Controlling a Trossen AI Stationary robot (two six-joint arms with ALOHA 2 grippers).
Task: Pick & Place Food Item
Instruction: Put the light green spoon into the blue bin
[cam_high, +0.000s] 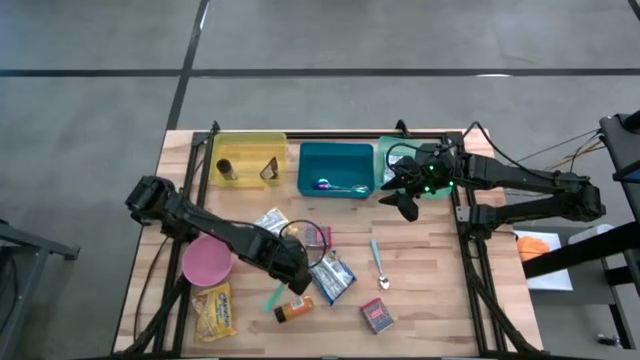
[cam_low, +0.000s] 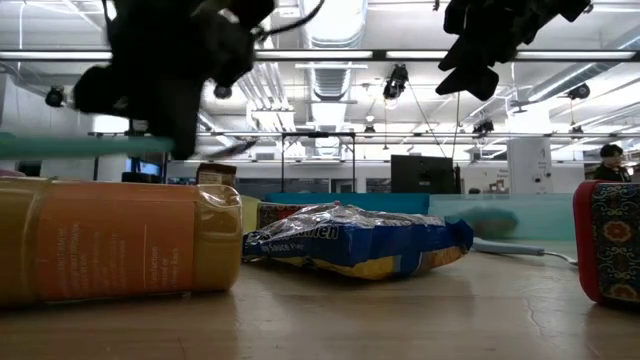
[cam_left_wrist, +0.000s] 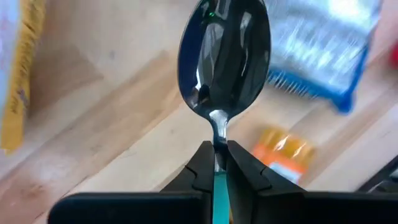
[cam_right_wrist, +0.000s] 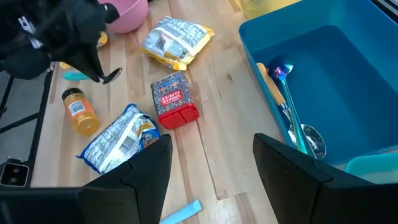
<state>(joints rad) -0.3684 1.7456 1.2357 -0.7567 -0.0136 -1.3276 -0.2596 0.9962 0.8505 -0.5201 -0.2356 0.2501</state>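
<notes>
Jaws, L: your left gripper (cam_left_wrist: 216, 163) is clamping shut on the teal-handled spoon (cam_left_wrist: 222, 59), bowl sticking out ahead of the jaws, above the bench (cam_high: 430, 290) near its front-centre.
Jaws, R: your right gripper (cam_right_wrist: 211, 163) is hanging open and empty, up by the teal bin (cam_high: 336, 168) at the bench's back right; arm is waiting.

Items you're working with:
- blue snack bag (cam_high: 332, 277), lying just beside the L gripper, w/ an orange bottle (cam_high: 294, 311) near it.
- silver snack bag (cam_high: 271, 222), lying nearer the back.
- yellow snack bag (cam_high: 216, 311), lying at front left below the pink bowl (cam_high: 206, 261).
- red patterned box (cam_high: 376, 315), sitting front-centre.
- second spoon (cam_high: 378, 262), lying loose on the bench.
- yellow bin (cam_high: 247, 157), holding two small items, can't tell what.
- teal bin, already holding utensils.

Progress, as judged: you're early. No food pkg is sitting in a bin yet; all bags are lying on the bench. Spoon is lifted but not placed; food items are left to pick & place.
</notes>
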